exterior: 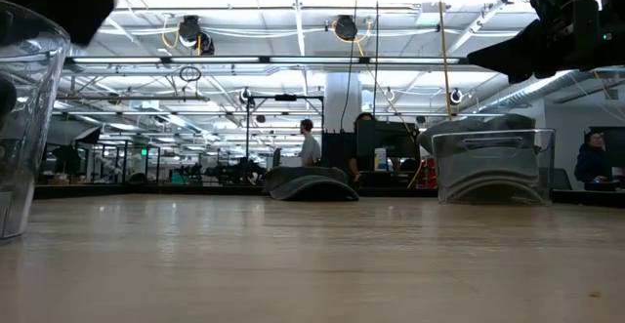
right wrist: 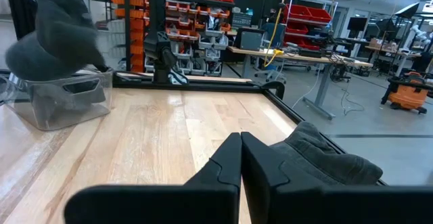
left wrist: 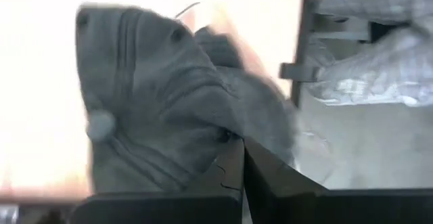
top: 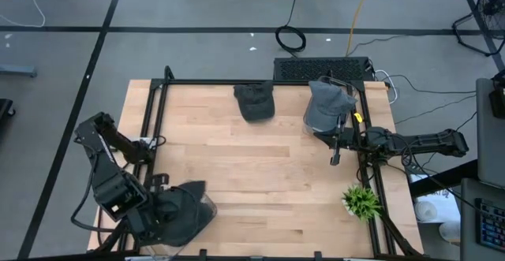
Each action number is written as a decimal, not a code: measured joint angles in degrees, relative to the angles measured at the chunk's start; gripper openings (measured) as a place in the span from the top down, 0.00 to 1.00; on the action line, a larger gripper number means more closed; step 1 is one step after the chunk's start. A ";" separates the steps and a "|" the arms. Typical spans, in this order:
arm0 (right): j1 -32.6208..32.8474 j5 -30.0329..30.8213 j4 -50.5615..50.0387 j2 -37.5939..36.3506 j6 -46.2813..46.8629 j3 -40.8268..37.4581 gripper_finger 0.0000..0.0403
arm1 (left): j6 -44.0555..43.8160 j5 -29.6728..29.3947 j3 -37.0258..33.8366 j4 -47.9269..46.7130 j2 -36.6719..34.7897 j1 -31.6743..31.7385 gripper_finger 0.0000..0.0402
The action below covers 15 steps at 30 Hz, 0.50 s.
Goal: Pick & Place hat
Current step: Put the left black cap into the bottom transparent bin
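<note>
My left gripper (top: 158, 214) is at the table's near left corner, shut on a dark grey hat (top: 186, 214) over a clear container (top: 208, 207). In the low view the container's wall (exterior: 24, 118) stands at the near left. A second dark hat (top: 254, 102) lies flat on the table at the far edge, in the middle. A third grey hat (top: 327, 103) sits on top of another clear container (exterior: 493, 162) at the far right. My right gripper (top: 335, 157) is shut and empty above the table's right side. My left gripper pinches the grey hat's cloth (left wrist: 220, 126) between its two shut fingers. The cloth bunches into folds at the fingertips. The crown with its top button (left wrist: 100, 124) spreads out beyond the fingers. How many layers are held, I cannot tell.
A small green plant (top: 361, 200) stands at the table's near right edge. A black frame rail (top: 237, 82) runs along the far edge and down both sides. Bare wood (top: 260, 182) fills the table's middle. People stand in the room behind the table (exterior: 310, 142).
</note>
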 joint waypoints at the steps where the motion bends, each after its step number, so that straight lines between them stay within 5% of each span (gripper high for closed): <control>1: 0.00 0.00 0.00 0.00 0.00 0.00 1.00 | 1.99 0.00 0.00 1.69 0.00 0.26 1.00; 7: 0.01 0.00 -0.02 0.02 0.01 0.00 1.00 | 16.82 -1.50 0.00 9.74 -0.43 0.38 1.00; 15: -0.02 0.00 0.02 0.02 -0.01 0.00 1.00 | 16.25 -0.18 0.00 5.49 -0.48 -0.19 0.99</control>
